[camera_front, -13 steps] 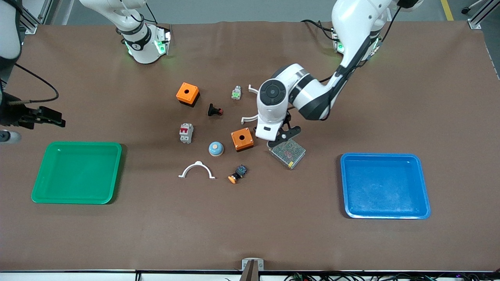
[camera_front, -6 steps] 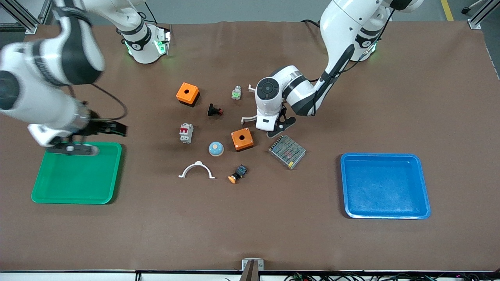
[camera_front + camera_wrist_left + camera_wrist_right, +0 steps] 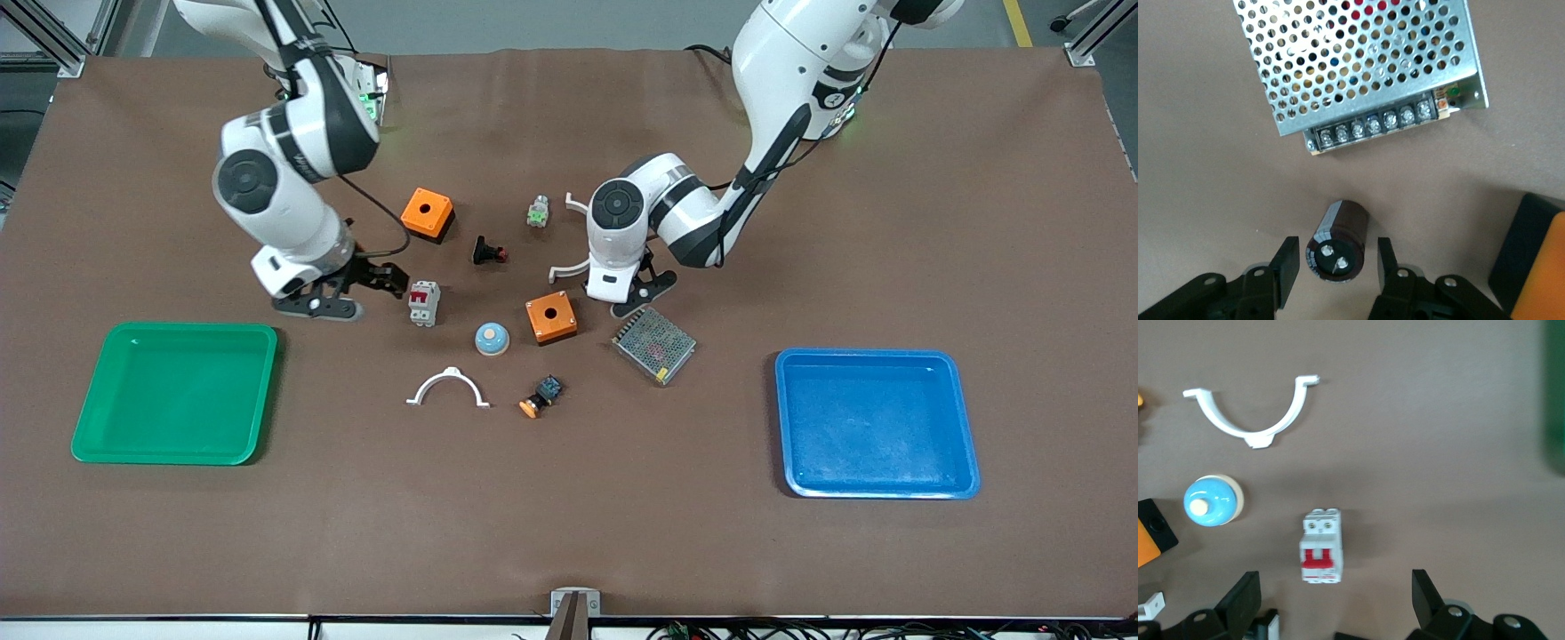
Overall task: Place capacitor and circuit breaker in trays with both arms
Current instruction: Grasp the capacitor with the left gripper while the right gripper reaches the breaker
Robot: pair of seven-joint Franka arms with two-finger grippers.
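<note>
As both arms hang over the cluttered middle of the table, findings follow.

Capacitor (image 3: 1337,241): lying on the brown mat between the left gripper's fingers (image 3: 1286,269), just beside the perforated metal box (image 3: 1358,63); hidden under the wrist in the front view.
Left gripper (image 3: 1333,270): fingers part-spread, flanking the can, a gap showing on each side; no pinch visible.
Capacitor handling: judged light, rigid, glossy dark sleeve, round (liable to roll or squirt out); best taken across the barrel's middle.
Circuit breaker (image 3: 424,302): on the mat at 9 o'clock from the blue dome (image 3: 492,338), upright block face-up.
Right gripper (image 3: 356,286): still well above the table, coming down toward the breaker, fingers (image 3: 1245,600) spread wide, empty.
Breaker handling: judged hard moulded plastic, flat matte sides; grip the long flanks, clear of the red levers.
Trays: green tray (image 3: 107,444) and blue tray (image 3: 965,480), both smooth plastic.
</note>
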